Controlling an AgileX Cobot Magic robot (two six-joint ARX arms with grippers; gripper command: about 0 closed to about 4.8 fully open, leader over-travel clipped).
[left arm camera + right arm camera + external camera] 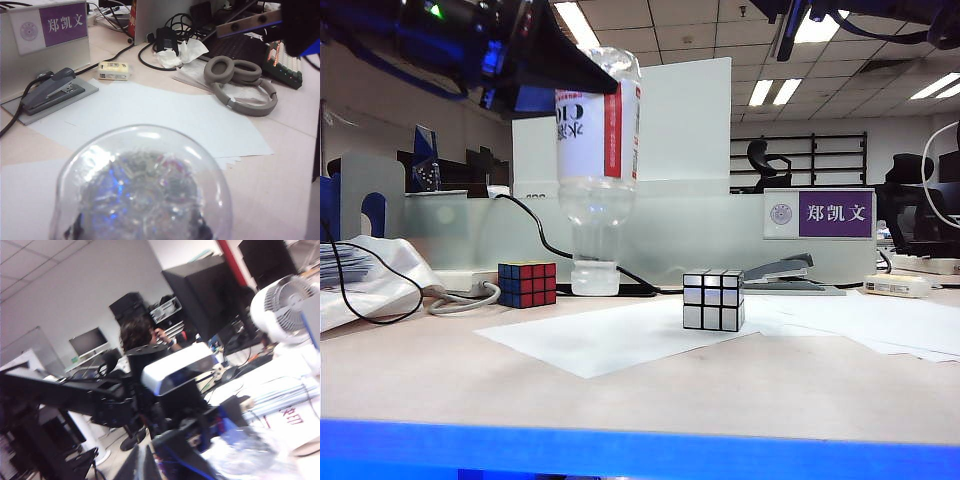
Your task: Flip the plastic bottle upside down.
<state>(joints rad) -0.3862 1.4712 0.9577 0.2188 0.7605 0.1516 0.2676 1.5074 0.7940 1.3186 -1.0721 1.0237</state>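
The plastic bottle (597, 150) is held upside down, its clear cap (595, 279) above the tabletop and its cream label with the red stripe inverted. My left gripper (578, 66) holds it by the base end, high at the upper left of the exterior view. In the left wrist view the bottle's domed base (142, 185) fills the foreground, with a dark finger (76, 234) on each side; the left gripper (140, 233) is shut on it. My right gripper (145, 465) is away from the bottle, raised, its fingers together and holding nothing.
A coloured puzzle cube (527, 284) sits left of the cap and a silver cube (713, 300) on white paper (620, 335) to its right. A stapler (785, 272) and a name plate (820, 214) stand behind. Headphones (240, 82) and a keyboard (286, 60) lie farther off.
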